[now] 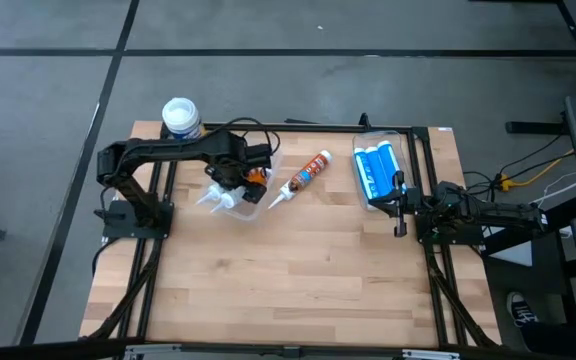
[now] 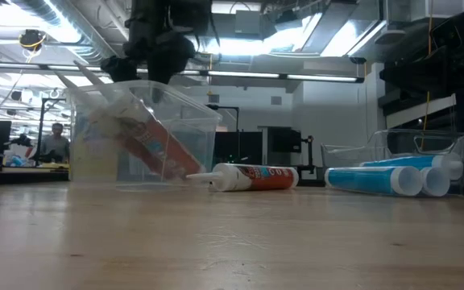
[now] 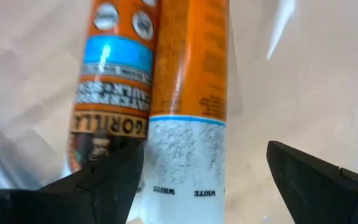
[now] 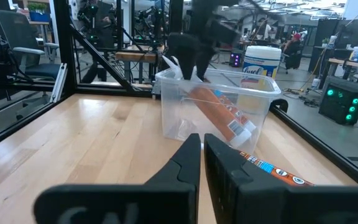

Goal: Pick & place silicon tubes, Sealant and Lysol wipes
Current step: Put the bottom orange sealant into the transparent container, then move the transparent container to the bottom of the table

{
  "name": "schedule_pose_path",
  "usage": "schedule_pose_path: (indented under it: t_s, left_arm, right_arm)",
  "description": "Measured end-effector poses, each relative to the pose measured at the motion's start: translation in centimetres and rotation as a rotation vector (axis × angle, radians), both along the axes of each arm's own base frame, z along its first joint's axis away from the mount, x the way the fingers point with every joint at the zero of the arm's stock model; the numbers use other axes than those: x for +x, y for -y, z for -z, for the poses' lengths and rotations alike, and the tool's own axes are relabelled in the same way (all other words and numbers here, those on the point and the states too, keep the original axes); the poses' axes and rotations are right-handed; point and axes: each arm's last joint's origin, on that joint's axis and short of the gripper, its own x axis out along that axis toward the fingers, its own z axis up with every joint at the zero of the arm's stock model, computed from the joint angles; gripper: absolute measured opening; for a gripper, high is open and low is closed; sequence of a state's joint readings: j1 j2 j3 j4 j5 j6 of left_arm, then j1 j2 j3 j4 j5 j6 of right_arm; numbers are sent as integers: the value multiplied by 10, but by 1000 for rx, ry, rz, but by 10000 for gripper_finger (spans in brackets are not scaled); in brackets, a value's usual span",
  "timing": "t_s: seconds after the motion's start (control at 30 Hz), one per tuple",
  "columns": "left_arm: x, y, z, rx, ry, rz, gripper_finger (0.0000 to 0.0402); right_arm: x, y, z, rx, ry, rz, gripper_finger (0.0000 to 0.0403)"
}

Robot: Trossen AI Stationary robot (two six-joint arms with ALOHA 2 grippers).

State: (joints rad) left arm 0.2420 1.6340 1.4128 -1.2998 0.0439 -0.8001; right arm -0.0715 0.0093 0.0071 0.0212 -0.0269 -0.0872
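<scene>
Two orange sealant tubes point(image 3: 188, 93) lie side by side in a clear bin point(image 1: 258, 195), leaning on its wall with their white nozzles point(image 1: 213, 200) sticking out over the rim. My left gripper point(image 3: 204, 180) is open just above them inside the bin point(image 2: 143, 129), its fingers on either side of the white-ended tube. A third orange tube point(image 1: 303, 178) lies on the table beside the bin. The white and blue Lysol wipes canister point(image 1: 180, 118) with its white lid stands upright at the far left. My right gripper point(image 4: 197, 162) is shut and empty at the table's right point(image 1: 400, 210).
Several blue tubes point(image 1: 378, 172) lie in a clear tray at the far right, next to my right gripper; they also show in the low view point(image 2: 385, 179). Bare wooden table point(image 1: 288, 270) takes up the near half. Black frame rails run along both sides.
</scene>
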Motion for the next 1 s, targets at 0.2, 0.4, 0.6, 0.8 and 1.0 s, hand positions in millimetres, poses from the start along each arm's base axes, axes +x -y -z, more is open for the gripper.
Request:
schedule_pose_path:
  t_s: [0.2, 0.4, 0.6, 0.8, 1.0]
  left_arm:
    - [-11, 5, -19, 128, 43, 7, 333]
    - [-20, 13, -36, 261, 106, 22, 333]
    - [-19, 26, -45, 350, 184, 102, 333]
    - [-9, 42, -55, 397, 324, 314, 333]
    - [-1, 56, -60, 432, 408, 566, 333]
  right_arm:
    - [0, 0, 0, 0, 0, 0, 25]
    - [0, 0, 0, 0, 0, 0, 25]
    - [0, 0, 0, 0, 0, 0, 25]
    - [0, 0, 0, 0, 0, 0, 25]
    - [0, 0, 0, 0, 0, 0, 25]
